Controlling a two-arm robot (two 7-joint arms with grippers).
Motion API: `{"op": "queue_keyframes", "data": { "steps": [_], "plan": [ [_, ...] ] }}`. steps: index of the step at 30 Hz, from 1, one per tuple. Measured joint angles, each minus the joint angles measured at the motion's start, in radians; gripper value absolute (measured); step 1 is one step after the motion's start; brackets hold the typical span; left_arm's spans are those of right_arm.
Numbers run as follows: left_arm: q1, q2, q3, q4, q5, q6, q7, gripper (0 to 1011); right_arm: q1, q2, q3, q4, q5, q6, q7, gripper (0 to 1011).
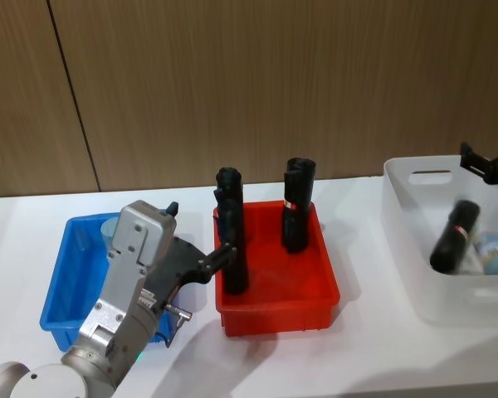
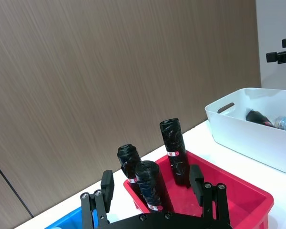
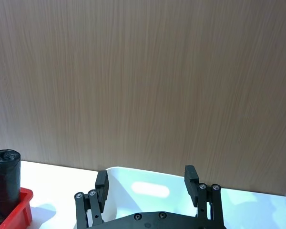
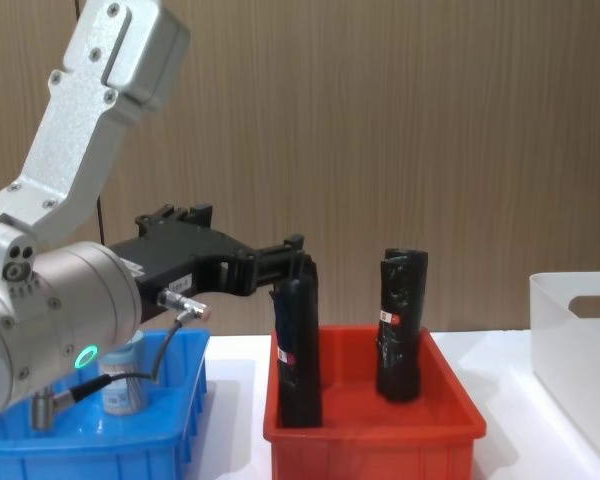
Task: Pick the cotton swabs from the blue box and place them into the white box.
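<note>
Cotton swabs: one jar (image 4: 123,385) sits in the blue box (image 1: 62,290); another (image 1: 491,251) lies in the white box (image 1: 415,274) beside a black roll (image 1: 454,236). Left end effector (image 2: 152,188) hangs at the left side of the red bin (image 1: 315,303), fingers spread, empty. Right end effector (image 3: 147,179), released, hangs over the white box.

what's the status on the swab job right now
Left gripper open, empty, at the left side of the red bin. Right gripper open above the white box. One swab jar left in blue.
</note>
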Motion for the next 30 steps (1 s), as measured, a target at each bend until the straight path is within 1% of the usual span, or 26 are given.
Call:
{"op": "queue_keyframes", "data": {
  "steps": [30],
  "plan": [
    [0.0, 0.0, 0.0, 0.0, 0.0, 0.0, 0.0, 1000, -0.009, 0.005, 0.008, -0.005, 0.01, -0.008, 0.008, 1002]
  ]
}}
